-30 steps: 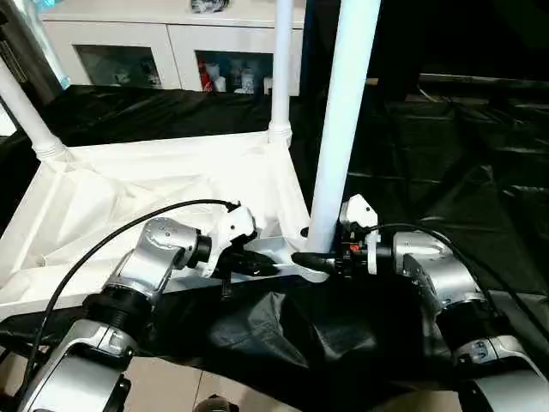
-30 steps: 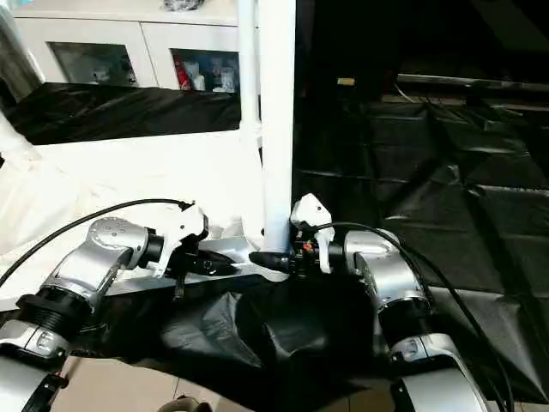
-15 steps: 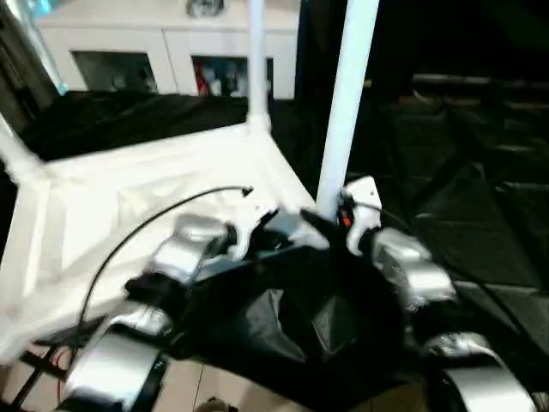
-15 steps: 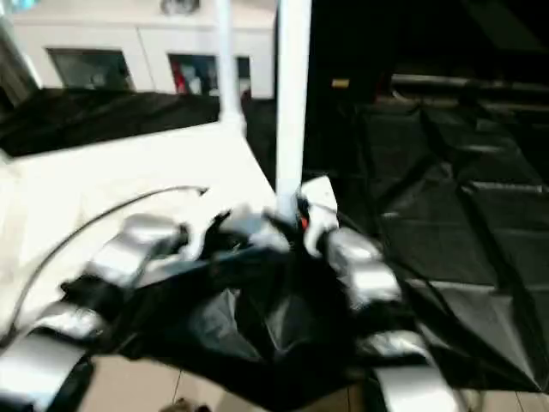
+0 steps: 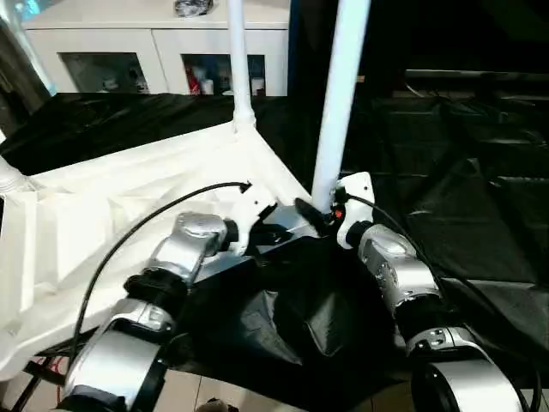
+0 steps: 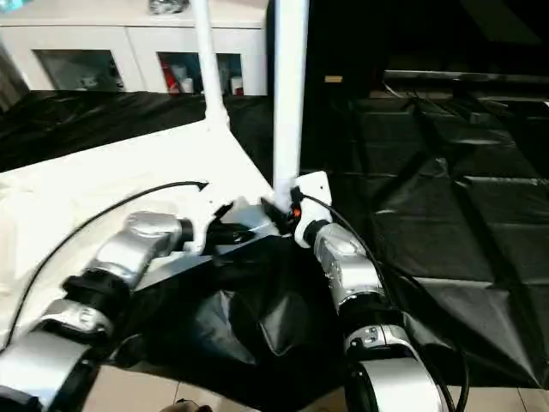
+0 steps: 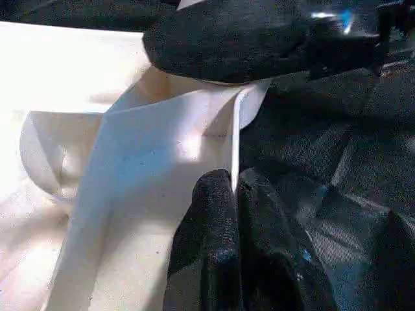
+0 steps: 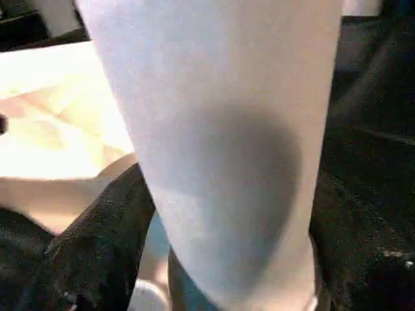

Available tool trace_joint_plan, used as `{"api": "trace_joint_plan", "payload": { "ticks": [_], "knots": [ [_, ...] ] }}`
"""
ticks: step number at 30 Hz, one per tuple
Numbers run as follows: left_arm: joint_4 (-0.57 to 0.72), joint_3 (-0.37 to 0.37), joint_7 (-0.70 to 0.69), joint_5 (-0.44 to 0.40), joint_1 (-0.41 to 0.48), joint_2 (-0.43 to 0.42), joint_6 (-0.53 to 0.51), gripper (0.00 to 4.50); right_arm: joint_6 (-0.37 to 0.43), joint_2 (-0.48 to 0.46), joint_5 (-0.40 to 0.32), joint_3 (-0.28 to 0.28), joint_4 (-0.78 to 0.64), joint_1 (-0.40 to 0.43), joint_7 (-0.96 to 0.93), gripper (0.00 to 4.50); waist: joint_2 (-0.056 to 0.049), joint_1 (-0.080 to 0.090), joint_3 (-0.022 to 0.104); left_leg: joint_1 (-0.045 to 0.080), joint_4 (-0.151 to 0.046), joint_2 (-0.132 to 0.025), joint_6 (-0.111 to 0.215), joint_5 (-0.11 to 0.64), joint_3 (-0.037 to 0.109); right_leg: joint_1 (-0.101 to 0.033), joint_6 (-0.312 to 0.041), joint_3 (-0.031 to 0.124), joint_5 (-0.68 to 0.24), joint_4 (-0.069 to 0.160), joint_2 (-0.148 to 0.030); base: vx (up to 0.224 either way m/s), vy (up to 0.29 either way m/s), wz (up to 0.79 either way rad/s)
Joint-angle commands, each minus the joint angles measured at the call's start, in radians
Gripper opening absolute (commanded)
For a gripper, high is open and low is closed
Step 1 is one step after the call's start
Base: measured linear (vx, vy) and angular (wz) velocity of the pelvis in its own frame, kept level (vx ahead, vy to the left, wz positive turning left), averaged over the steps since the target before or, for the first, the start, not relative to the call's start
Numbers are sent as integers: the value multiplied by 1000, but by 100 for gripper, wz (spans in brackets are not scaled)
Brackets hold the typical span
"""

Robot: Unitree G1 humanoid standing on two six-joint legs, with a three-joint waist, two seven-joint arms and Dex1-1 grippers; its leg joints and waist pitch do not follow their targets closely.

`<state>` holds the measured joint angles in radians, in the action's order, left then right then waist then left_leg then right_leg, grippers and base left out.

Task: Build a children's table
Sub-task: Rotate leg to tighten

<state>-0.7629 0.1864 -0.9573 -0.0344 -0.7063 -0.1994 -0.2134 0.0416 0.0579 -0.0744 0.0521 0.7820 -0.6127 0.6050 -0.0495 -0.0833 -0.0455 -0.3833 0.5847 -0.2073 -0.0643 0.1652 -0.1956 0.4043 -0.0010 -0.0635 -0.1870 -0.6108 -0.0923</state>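
The table top lies upside down on black sheeting, ribbed underside up, tilted off level. Near leg stands upright in the corner socket closest to the robot; a second leg stands in the corner beyond it, toward the white cabinet; a third leg's base shows at the far-left corner of the top. Right pincer is at the foot of the near leg, black fingers wrapped around the tube just above the socket, holding it. Left pincer is clamped narrow on the thin rim of the top right beside that same corner; the rim edge runs between its two fingers. Judgement: thin moulded plastic, so light, hollow and smooth; the top looks stiff along the ribs but likely to flex at the rim, so pinching near the corner is the sounder hold. The leg is a long slick taper that could slide or lever sideways; gripping low by the socket gives best control for pushing it home.
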Motion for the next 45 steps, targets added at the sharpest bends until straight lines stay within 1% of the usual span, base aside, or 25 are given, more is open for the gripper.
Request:
{"api": "trace_joint_plan", "payload": {
  "ticks": [1, 2, 3, 5, 6, 8, 9, 11, 13, 17, 19, 23, 24, 29, 33, 35, 36, 37, 38, 39, 40, 41, 43, 44, 45],
  "knots": [
    [60, 12, -25, 34, -9, 26, 49, 0, 14, -47, -10, -130, -34, 16, 159, 349, 10, -3, 65, 15, -69, -21, 44, 232, 13, -52, -237, 34, -142, 72, -50, 0, 0, 0],
    [74, 15, -50, 38, 2, 14, 50, 0, 15, -25, -10, -144, -51, 25, 202, 349, 15, -3, 65, 14, -68, -22, 50, 218, 12, -51, -237, 35, -128, 70, -50, 0, 0, 0],
    [92, 21, -90, 45, 15, -4, 53, 0, 21, 4, -15, -160, -72, 35, 262, 349, 11, -5, 67, 13, -66, -23, 58, 206, 13, -53, -243, 34, -111, 65, -51, 0, 0, 0],
    [105, 26, -121, 50, 24, -17, 54, 0, 25, 25, -19, -170, -88, 42, 312, 349, 13, -6, 66, 14, -64, -23, 69, 198, 11, -52, -250, 33, -101, 65, -48, 0, 0, 0],
    [126, 36, -168, 57, 39, -37, 59, 0, 22, 54, -21, -184, -107, 51, 370, 349, 18, -6, 66, 12, -64, -24, 75, 196, 10, -52, -252, 34, -101, 65, -49, 0, 0, 0],
    [152, 50, -235, 66, 59, -66, 64, 0, 24, 91, -25, -199, -132, 61, 456, 349, 14, -9, 66, 14, -64, -26, 76, 201, 10, -50, -255, 33, -110, 64, -51, 0, 0, 0],
    [163, 56, -259, 69, 67, -80, 65, 0, 23, 108, -25, -205, -143, 65, 486, 349, 20, -10, 65, 14, -63, -26, 79, 202, 9, -49, -255, 35, -112, 64, -49, 0, 0, 0],
    [175, 61, -287, 69, 75, -98, 65, 0, 25, 129, -26, -212, -154, 68, 527, 349, 15, -12, 64, 15, -65, -28, 74, 208, 9, -46, -257, 35, -131, 65, -51, 0, 0, 0],
    [191, 70, -326, 69, 89, -124, 67, 0, 35, 161, -32, -223, -176, 74, 577, 349, 17, -14, 63, 18, -66, -29, 66, 224, 9, -44, -257, 36, -153, 66, -51, 0, 0, 0],
    [202, 73, -357, 63, 101, -150, 74, 0, 36, 195, -28, -239, -196, 83, 623, 349, 19, -20, 62, 19, -68, -30, 54, 226, 9, -44, -247, 37, -158, 65, -50, 0, 0, 0],
    [205, 74, -363, 59, 106, -160, 77, 0, 18, 209, -15, -244, -201, 86, 626, 325, 19, -23, 63, 21, -68, -30, 50, 225, 10, -43, -244, 38, -156, 65, -51, 0, 0, 0],
    [209, 80, -375, 59, 108, -169, 77, 0, 25, 215, -14, -245, -206, 91, 641, 306, 19, -26, 65, 18, -63, -27, 58, 193, 8, -46, -253, 38, -113, 60, -51, 0, 0, 0],
    [209, 80, -376, 59, 108, -169, 77, 0, 26, 214, -15, -245, -207, 92, 642, 285, 19, -26, 66, 18, -63, -28, 60, 189, 9, -45, -255, 37, -108, 59, -51, 0, 0, 0],
    [214, 86, -381, 60, 109, -170, 73, 0, 46, 209, -29, -253, -231, 107, 648, 264, 11, -27, 65, 20, -64, -28, 52, 209, 10, -45, -254, 36, -120, 61, -50, 0, 0, 0],
    [172, 78, -306, 39, 86, -140, 62, 0, 65, 169, -41, -232, -230, 121, 565, 261, 13, -26, 65, 20, -65, -27, 45, 218, 10, -45, -256, 36, -115, 61, -49, 0, 0, 0],
    [157, 69, -271, 35, 76, -127, 50, 0, 70, 148, -42, -215, -223, 119, 515, 260, 12, -24, 62, 21, -67, -26, 35, 233, 10, -44, -252, 37, -145, 65, -49, 0, 0, 0],
    [127, 49, -188, 28, 50, -96, 23, 0, 80, 92, -35, -164, -174, 98, 355, 260, 16, -22, 62, 22, -68, -26, 25, 248, 11, -43, -245, 38, -177, 67, -51, 0, 0, 0],
    [124, 47, -181, 28, 48, -93, 20, 0, 79, 88, -35, -161, -169, 96, 344, 259, 14, -19, 60, 23, -70, -25, 17, 260, 10, -40, -244, 39, -196, 68, -52, 0, 0, 0],
    [113, 38, -146, 26, 38, -80, 6, 0, 74, 70, -30, -146, -149, 88, 290, 259, 15, -17, 60, 25, -73, -25, 1, 276, 15, -42, -230, 38, -246, 73, -57, 0, 0, 0],
    [73, 8, -34, 26, 1, -31, -35, 0, 77, 19, -15, -111, -86, 60, 129, 259, 18, -11, 59, 26, -72, -23, -7, 278, 14, -39, -221, 40, -263, 76, -55, 0, 0, 0],
    [73, 8, -34, 26, 1, -31, -35, 0, 77, 19, -15, -111, -86, 60, 129, 258, 16, -8, 58, 26, -73, -22, -13, 278, 14, -37, -221, 40, -271, 76, -55, 0, 0, 0],
    [36, -16, 63, 24, -33, 15, -45, 0, 78, -24, -6, -91, -42, 37, 11, 256, 19, -3, 59, 26, -73, -20, -16, 274, 16, -40, -209, 38, -288, 81, -55, 0, 0, 0],
    [28, -20, 87, 26, -40, 30, -43, 0, 81, -42, -10, -77, -29, 27, -31, 254, 19, -2, 61, 21, -71, -19, -3, 252, 15, -42, -204, 39, -262, 80, -55, 0, 0, 0],
    [26, -24, 103, 30, -45, 43, -42, 0, 78, -59, -12, -68, -20, 20, -62, 254, 22, -4, 64, 19, -69, -19, 8, 227, 14, -45, -205, 39, -219, 77, -53, 0, 0, 0],
    [26, -24, 103, 30, -45, 43, -42, 0, 78, -59, -12, -68, -20, 20, -62, 254, 22, -4, 64, 19, -69, -19, 8, 227, 14, -45, -205, 39, -219, 77, -53, 0, 0, 0]
  ]
}}
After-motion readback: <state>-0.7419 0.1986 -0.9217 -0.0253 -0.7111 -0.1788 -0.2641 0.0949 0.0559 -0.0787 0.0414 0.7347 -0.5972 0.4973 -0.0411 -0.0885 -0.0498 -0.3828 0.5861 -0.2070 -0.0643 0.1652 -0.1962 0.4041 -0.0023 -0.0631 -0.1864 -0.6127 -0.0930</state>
